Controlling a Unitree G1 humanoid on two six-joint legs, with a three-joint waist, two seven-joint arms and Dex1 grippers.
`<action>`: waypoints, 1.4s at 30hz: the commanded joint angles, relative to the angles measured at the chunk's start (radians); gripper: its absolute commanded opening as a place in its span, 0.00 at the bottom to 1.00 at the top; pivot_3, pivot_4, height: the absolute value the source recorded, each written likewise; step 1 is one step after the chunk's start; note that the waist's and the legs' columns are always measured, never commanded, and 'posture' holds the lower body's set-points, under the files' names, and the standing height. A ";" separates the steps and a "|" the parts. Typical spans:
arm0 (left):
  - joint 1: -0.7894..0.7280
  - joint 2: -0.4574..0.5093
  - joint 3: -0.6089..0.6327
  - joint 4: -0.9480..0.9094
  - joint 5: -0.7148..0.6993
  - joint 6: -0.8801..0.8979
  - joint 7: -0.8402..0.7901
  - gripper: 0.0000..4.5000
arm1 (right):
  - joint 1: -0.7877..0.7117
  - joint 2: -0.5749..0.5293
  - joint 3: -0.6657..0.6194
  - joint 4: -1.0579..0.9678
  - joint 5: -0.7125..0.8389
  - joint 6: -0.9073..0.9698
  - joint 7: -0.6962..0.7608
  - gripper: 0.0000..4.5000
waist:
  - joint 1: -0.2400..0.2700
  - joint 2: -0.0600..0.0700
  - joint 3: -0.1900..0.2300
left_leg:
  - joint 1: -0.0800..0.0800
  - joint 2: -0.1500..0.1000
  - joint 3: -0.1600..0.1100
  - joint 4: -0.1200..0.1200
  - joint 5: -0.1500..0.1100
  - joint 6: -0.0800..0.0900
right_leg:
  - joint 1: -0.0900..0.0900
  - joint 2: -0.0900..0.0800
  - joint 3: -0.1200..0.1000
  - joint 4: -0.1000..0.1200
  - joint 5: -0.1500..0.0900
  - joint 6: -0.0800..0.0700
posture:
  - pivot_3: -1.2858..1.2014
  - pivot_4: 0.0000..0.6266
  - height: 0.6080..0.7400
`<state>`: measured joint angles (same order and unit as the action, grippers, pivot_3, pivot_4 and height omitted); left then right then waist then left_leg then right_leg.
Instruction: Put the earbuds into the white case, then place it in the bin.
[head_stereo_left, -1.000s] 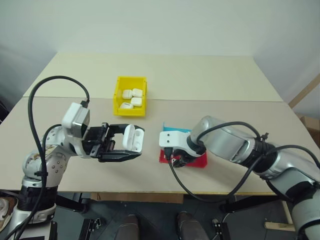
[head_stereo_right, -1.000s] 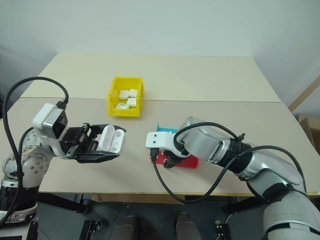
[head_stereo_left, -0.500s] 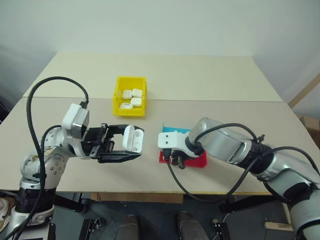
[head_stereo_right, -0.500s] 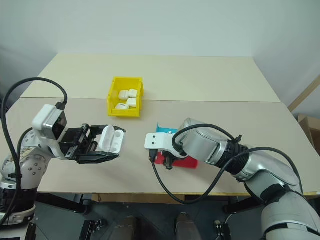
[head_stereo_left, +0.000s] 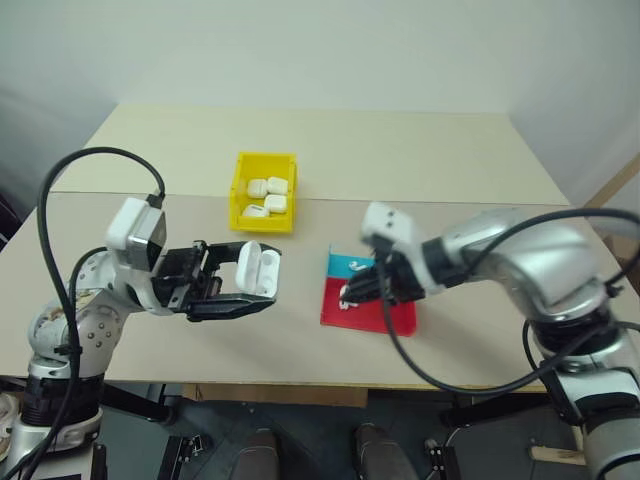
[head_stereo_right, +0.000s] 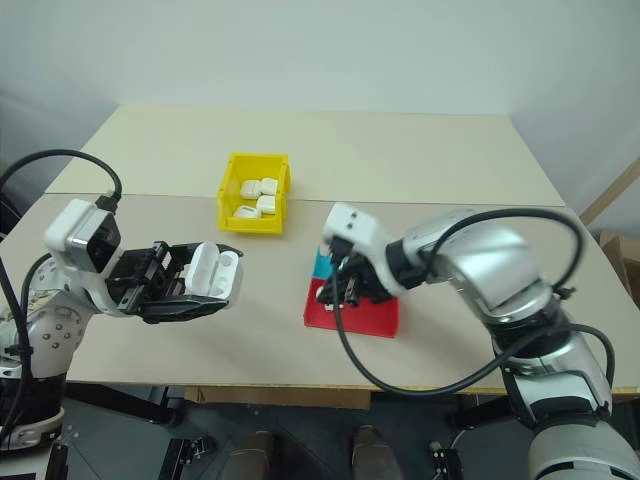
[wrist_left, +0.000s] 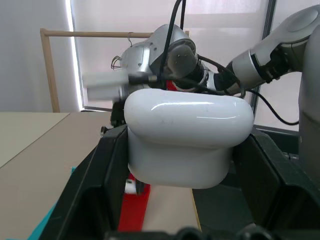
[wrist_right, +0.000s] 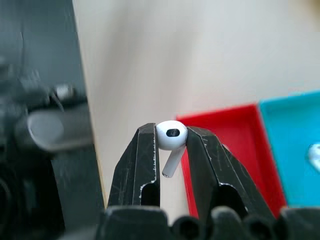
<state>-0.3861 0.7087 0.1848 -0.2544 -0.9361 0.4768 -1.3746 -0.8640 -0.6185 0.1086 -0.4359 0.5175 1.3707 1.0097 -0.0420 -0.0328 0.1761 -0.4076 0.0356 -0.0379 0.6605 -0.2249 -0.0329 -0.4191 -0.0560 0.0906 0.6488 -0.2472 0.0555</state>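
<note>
My left gripper (head_stereo_left: 252, 288) is shut on the white case (head_stereo_left: 259, 268), holding it above the table's left side with its lid flipped open. In the left wrist view the case (wrist_left: 187, 120) sits between the two black fingers. My right gripper (head_stereo_left: 352, 292) hovers over the red-and-blue tray (head_stereo_left: 385, 315), shut on one of the earbuds (wrist_right: 171, 135), whose stem hangs between the fingertips. Another earbud (wrist_right: 315, 152) lies in the tray's blue half. The yellow bin (head_stereo_left: 237, 190) stands farther back on the table, left of centre.
Several creamy look-alike cases (head_stereo_left: 268, 195) lie inside the bin. A seam runs across the table under the bin. The table's front edge is close below both grippers. Black cables loop from both arms.
My right gripper has closed on an earbud and lifted it up off the tray, turning toward the left. My left gripper has kept still with the case.
</note>
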 joint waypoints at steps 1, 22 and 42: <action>-0.052 -0.013 0.000 -0.008 -0.028 0.012 0.002 0.63 | 0.072 0.147 -0.328 -0.091 0.102 -0.114 -0.124 0.13 | 0.000 0.000 0.000 | 0.000 0.000 0.000 0.000 0.000 0.000 | 0.000 0.001 0.000 0.000 0.000 0.000 | 0.52 0.24 1.00; -0.286 -0.059 -0.133 0.221 0.080 0.096 -0.065 0.63 | 0.075 0.307 -0.188 -0.194 0.273 -0.318 -0.431 0.13 | -0.005 0.000 0.000 | 0.000 0.000 0.000 -0.001 0.000 0.000 | -0.001 0.001 0.000 0.001 0.000 0.000 | 0.52 0.24 1.00; -0.314 -0.078 -0.120 0.209 0.096 0.114 -0.060 0.63 | 0.124 0.218 -0.076 -0.155 0.216 -0.443 -0.433 0.13 | -0.004 0.000 0.000 | -0.001 0.000 0.000 -0.001 0.000 0.000 | -0.001 0.000 0.000 0.000 0.000 0.000 | 0.52 0.24 1.00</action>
<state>-0.6698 0.6324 0.0405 -0.0097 -0.8234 0.5936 -1.4354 -0.7487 -0.3876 0.0269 -0.5698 0.7299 0.9429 0.5665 -0.0457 -0.0324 0.1762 -0.4084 0.0358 -0.0378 0.6599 -0.2249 -0.0329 -0.4205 -0.0556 0.0910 0.6491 -0.2472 0.0554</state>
